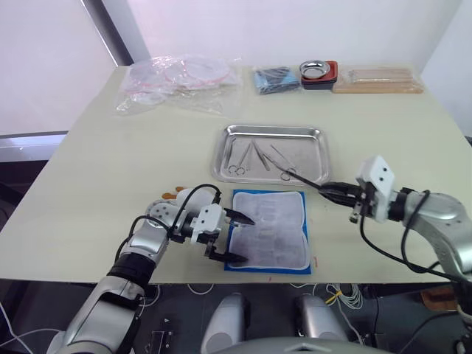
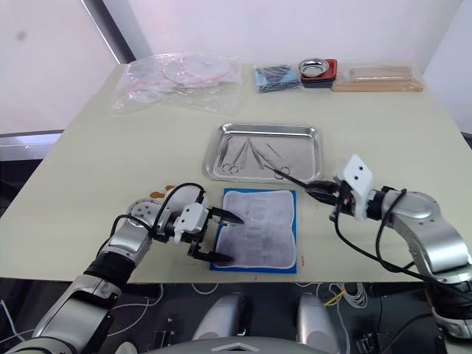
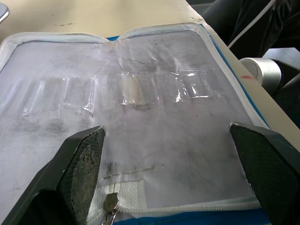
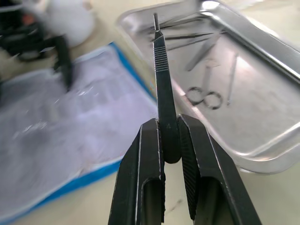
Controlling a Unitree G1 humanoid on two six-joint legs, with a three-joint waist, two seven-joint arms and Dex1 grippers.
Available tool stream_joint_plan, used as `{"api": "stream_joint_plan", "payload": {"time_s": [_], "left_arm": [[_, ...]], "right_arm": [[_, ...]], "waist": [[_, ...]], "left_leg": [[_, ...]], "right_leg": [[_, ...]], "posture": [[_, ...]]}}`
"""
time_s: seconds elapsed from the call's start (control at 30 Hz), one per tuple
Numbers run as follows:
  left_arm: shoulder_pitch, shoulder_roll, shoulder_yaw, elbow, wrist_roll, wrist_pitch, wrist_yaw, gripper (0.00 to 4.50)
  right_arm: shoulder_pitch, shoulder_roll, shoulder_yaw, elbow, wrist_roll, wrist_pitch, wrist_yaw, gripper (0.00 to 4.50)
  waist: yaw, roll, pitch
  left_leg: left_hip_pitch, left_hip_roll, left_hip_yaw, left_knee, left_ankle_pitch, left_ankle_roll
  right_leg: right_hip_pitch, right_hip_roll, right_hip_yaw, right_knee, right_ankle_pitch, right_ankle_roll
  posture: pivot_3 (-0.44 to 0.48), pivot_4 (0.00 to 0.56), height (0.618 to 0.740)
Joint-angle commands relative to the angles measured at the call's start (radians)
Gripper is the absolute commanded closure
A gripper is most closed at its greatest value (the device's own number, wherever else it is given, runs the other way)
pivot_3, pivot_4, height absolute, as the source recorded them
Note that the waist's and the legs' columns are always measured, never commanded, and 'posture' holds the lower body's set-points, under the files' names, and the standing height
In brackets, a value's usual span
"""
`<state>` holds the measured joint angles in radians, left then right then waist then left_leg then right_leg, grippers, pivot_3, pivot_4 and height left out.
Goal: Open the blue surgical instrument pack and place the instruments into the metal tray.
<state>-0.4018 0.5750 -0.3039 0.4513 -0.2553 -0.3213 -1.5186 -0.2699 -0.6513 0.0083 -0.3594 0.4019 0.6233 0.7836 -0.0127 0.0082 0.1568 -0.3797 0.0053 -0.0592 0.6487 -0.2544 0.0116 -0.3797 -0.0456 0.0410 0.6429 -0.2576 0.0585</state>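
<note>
1. The right gripper [image 4: 169, 136] has its 2 fingers clamped on a slim dark instrument [image 4: 161, 79], a scalpel-style handle, held by 1 end with the far tip pointing toward the metal tray [image 1: 321, 140].
2. The left gripper [image 1: 234, 237] has its fingers spread wide apart, holding nothing, resting at the left edge of the blue surgical instrument pack [image 1: 269, 228].
3. The pack lies unzipped and flat near the front edge of the table [image 1: 110, 162], pale lining up; its clear slots look empty in the left wrist view.
4. The tray sits just behind the pack, toward the table's middle, with about 6 instruments [image 1: 254, 156] already lying in it, ring handles toward the front rim.
5. Judged progress: this looks like the last tool, carried above the tray's front right corner.
6. Risks: the grip is at the extreme end, so the handle could pivot or slip; released too soon, it would land on the rim or table instead of inside.
</note>
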Motion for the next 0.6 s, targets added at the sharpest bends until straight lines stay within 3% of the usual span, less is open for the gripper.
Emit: {"api": "stream_joint_plan", "payload": {"time_s": [0.03, 0.2, 0.6], "left_arm": [[0.046, 0.019, -0.036, 0.077, 0.102, 0.012, 0.027, 0.0], [0.047, 0.02, -0.031, 0.084, 0.104, 0.011, 0.037, 0.0], [0.046, 0.015, -0.028, 0.083, 0.108, 0.008, 0.04, 0.0]], "right_arm": [[-0.074, 0.043, 0.018, 0.001, -0.013, 0.078, -0.09, 4.48], [-0.149, 0.107, 0.07, 0.031, -0.038, 0.128, -0.15, 4.48], [-0.357, 0.285, 0.136, 0.311, -0.196, 0.216, -0.372, 4.48]], "waist": [[0.0, 0.0, 0.0], [0.001, 0.001, -0.001], [-0.003, 0.004, -0.002]], "left_leg": [[0.0, 0.0, 0.0, 0.0, 0.0, 0.0], [0.0, 0.0, -0.001, 0.0, 0.0, 0.0], [0.0, -0.001, 0.0, 0.0, 0.0, 0.0]], "right_leg": [[0.0, 0.0, 0.0, 0.0, 0.0, 0.0], [0.0, 0.0, -0.001, 0.0, 0.001, -0.001], [-0.001, 0.002, -0.001, 0.001, 0.003, -0.005]], "posture": [[0.0, 0.15, 0.74], [0.0, 0.15, 0.74], [0.0, 0.15, 0.74]]}}
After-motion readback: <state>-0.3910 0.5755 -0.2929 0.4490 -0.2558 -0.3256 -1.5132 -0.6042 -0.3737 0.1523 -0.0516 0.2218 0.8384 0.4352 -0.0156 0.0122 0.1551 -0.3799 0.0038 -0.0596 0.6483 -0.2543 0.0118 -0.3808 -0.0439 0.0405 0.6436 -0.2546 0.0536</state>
